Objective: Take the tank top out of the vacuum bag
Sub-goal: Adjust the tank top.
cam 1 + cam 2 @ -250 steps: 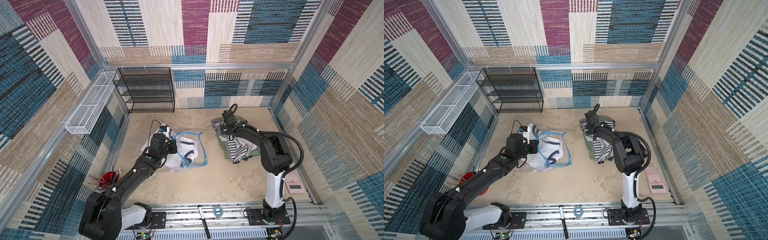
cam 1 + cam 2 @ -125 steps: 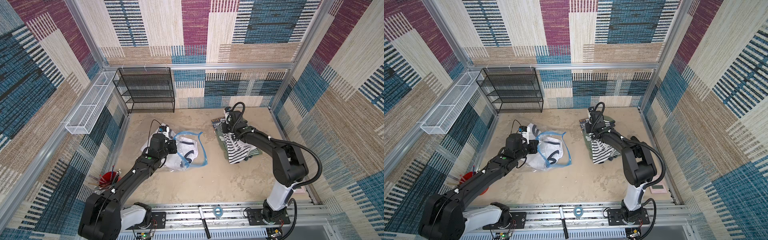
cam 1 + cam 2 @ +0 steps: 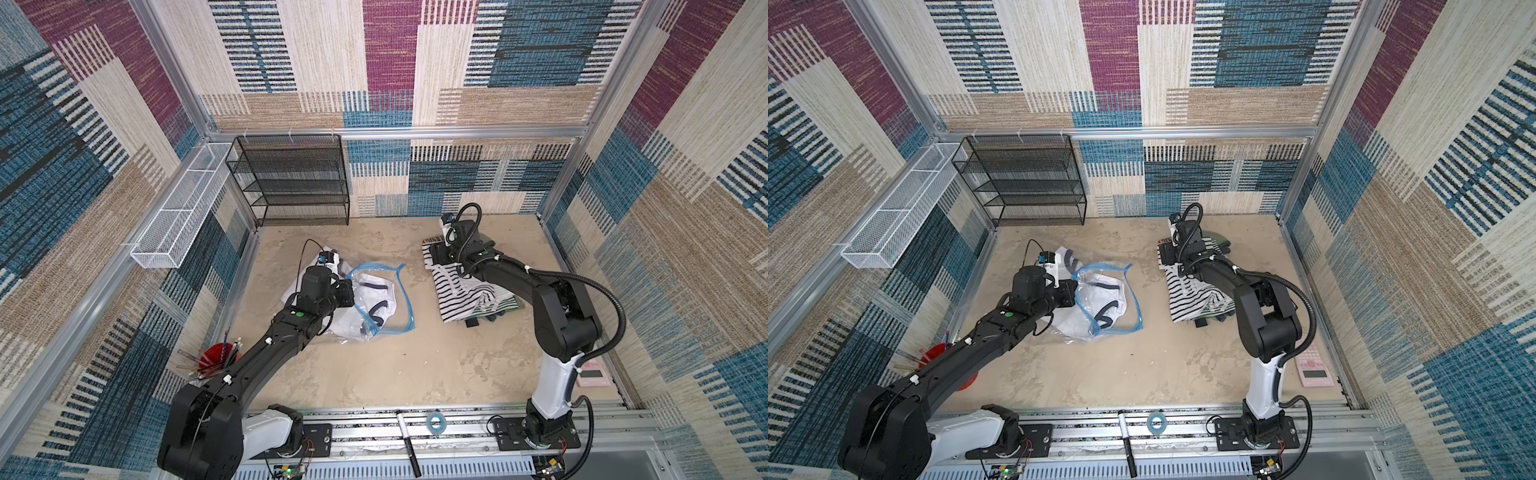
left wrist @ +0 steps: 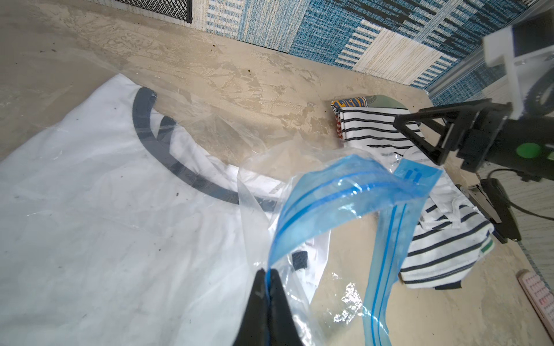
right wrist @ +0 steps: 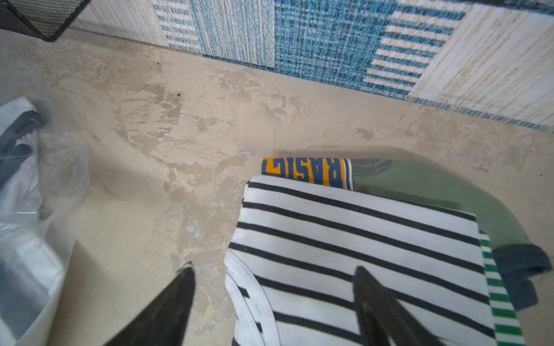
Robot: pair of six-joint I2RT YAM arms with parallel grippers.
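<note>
The vacuum bag (image 3: 365, 301) is lying crumpled on the left arm's side of the mottled beige tabletop (image 3: 415, 365), with the white tank top (image 4: 90, 224) inside. The left gripper (image 4: 268, 278) is pinching its blue zip edge, jaws closed. The right gripper (image 5: 273, 267) is hanging spread wide, empty, over a striped top (image 5: 359, 227). Patchwork woven walls (image 3: 395, 62) are boxing everything in. The right wrist view is catching orange lettering (image 5: 302, 170), too small from above.

The vacuum bag (image 3: 376, 291) is clear, its zip strip (image 3: 411, 307) blue.
</note>
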